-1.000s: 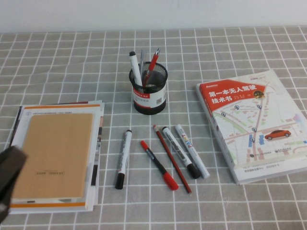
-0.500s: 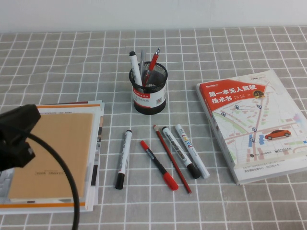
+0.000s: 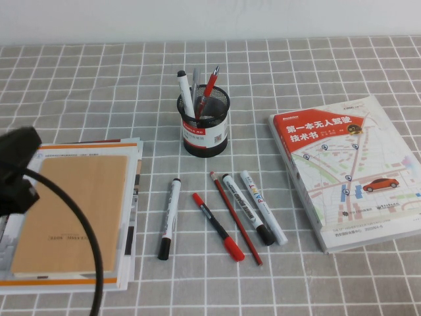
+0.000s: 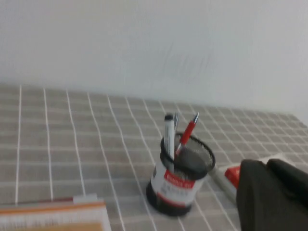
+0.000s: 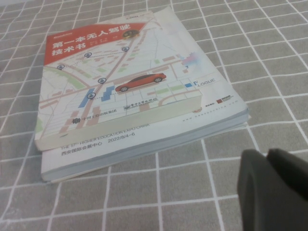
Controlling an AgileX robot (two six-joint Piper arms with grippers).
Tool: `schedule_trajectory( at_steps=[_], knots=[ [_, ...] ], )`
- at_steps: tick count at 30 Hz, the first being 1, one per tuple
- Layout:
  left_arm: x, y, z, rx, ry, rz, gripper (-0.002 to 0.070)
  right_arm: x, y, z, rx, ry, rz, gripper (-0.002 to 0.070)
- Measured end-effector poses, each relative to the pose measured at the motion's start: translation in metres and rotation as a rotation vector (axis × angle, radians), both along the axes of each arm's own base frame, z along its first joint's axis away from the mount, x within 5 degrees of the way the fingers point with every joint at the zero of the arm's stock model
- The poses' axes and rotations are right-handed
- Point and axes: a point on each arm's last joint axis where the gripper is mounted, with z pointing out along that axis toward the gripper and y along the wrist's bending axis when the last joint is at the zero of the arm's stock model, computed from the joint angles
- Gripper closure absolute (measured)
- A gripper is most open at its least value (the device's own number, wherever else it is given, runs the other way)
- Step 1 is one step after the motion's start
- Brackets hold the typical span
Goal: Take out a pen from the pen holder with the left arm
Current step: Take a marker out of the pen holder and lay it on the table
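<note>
The black mesh pen holder (image 3: 204,125) stands upright near the table's middle, holding a white marker (image 3: 186,92), a grey pen and a red pen (image 3: 208,87). My left gripper (image 3: 23,146) hovers at the far left over a stack of notebooks, well short of the holder. In the left wrist view its dark fingers (image 4: 255,192) are pressed together and empty, with the holder (image 4: 180,180) and its red pen (image 4: 186,135) ahead. My right gripper (image 5: 266,155) is shut and empty, low over the cloth beside the book.
Several markers and pens (image 3: 223,214) lie loose in front of the holder. A thick book (image 3: 348,171) with a map cover sits at the right. A stack of notebooks (image 3: 79,214) lies at the left, under my left arm's cable.
My left arm has come up from the lower left corner to above the notebooks, then shifted slightly left. Its fingers stayed shut. Nothing on the table moved.
</note>
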Motion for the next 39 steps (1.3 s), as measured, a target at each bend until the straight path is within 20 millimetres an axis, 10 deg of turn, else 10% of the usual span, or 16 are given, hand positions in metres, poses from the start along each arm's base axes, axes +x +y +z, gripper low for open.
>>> schedule_trajectory(
  at_steps=[9,18,28,39],
  knots=[
    [0.008,0.015,0.006,0.177,-0.115,0.236,0.0680,0.000,0.000,0.000,0.000,0.000,0.000,0.0689],
    [0.023,-0.013,-0.032,0.478,0.151,-0.054,0.0671,0.000,0.000,0.000,0.000,0.000,0.000,0.0689],
    [0.080,-0.027,-0.030,0.224,0.310,0.053,0.0292,0.000,0.000,0.000,0.000,0.000,0.000,0.0689],
    [0.148,-0.062,-0.018,0.193,0.331,0.019,0.0246,0.000,0.000,0.000,0.000,0.000,0.000,0.0689]
  ],
)
